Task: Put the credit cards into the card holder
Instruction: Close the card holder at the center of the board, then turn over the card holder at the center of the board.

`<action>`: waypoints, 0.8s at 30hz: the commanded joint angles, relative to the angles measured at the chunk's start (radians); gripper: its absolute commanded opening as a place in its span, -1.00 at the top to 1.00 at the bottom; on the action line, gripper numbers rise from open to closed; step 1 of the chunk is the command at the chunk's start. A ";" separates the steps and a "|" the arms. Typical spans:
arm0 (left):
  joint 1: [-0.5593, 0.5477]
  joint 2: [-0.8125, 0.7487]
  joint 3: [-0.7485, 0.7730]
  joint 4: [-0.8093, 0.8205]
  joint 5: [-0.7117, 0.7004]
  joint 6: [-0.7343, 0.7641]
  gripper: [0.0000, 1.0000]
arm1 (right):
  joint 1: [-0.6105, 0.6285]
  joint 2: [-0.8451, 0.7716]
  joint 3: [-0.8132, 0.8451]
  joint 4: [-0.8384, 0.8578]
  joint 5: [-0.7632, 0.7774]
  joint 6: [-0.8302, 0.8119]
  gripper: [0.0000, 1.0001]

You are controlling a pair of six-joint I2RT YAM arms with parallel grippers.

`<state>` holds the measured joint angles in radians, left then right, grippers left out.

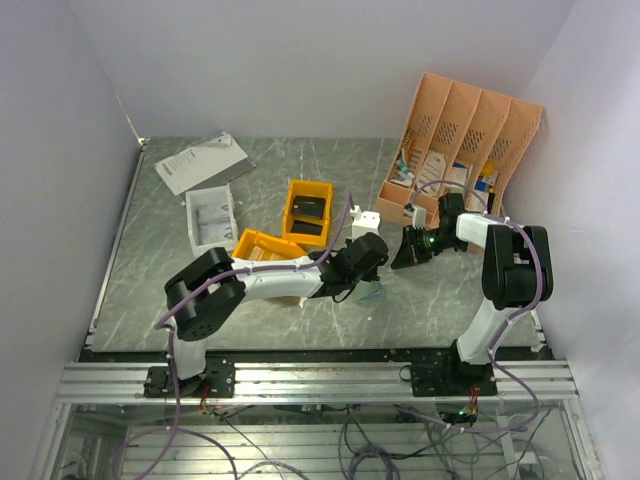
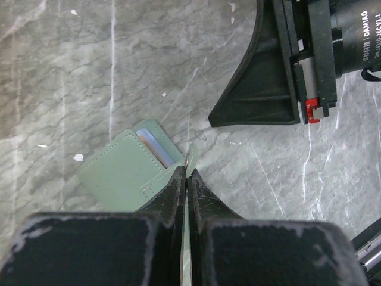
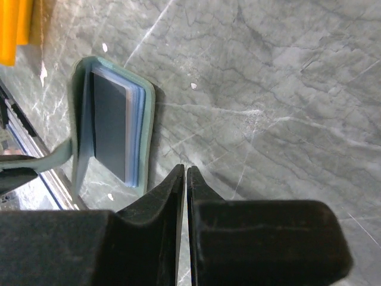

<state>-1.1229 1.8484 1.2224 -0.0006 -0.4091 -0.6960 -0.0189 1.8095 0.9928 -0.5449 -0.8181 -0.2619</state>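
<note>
Grey marbled table (image 1: 150,300), white walls on three sides.

- Nearest the arm bases: left arm reaches toward mid-table. Left jaws are closed tight on a thin edge or tab of the small flat grey-green folding card holder (image 2: 122,173), holding one side of it up off the table.
- Card holder lies mid-table, between the two arms and partly open. Light blue lining shows, and a dark flat card (image 3: 110,119) seems to sit in a pocket; whether it is fully seated is hard to tell from this angle.
- Right jaws are pressed together with nothing between them, over bare table just beside the holder.
- Behind: two orange plastic bins (image 1: 306,212), a white open tray (image 1: 210,218), a grey paper sheet (image 1: 200,162).
- Far right corner: a tall peach slotted desk organiser (image 1: 470,120) with assorted items inside. No loose card made out on the table.

Judgement on the step: the left side is done clamping, the right acts as the feeder. Open the left jaws now and let go of the holder's flap. Bring any card in edge-on and square to the slot, then slide it low. Avoid nudging the holder sideways, since a thin tab grip may slip.
</note>
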 commanded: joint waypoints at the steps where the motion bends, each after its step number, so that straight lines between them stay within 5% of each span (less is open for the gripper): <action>1: 0.003 0.060 0.059 0.041 0.033 -0.002 0.86 | 0.017 0.030 0.004 -0.013 0.020 -0.005 0.88; 7: 0.023 0.149 0.092 0.080 0.102 -0.025 0.83 | 0.012 0.003 0.004 0.000 0.021 0.007 0.88; 13: 0.101 0.181 -0.043 0.330 0.287 -0.126 0.05 | -0.001 -0.018 0.004 -0.010 -0.053 -0.009 0.88; 24: 0.131 0.042 -0.099 0.458 0.373 -0.058 -0.28 | -0.007 -0.024 0.062 -0.131 -0.242 -0.170 0.92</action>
<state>-0.9901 1.9690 1.1439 0.3122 -0.1154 -0.7815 -0.0204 1.8160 1.0229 -0.6018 -0.9520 -0.3332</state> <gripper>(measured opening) 0.628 0.046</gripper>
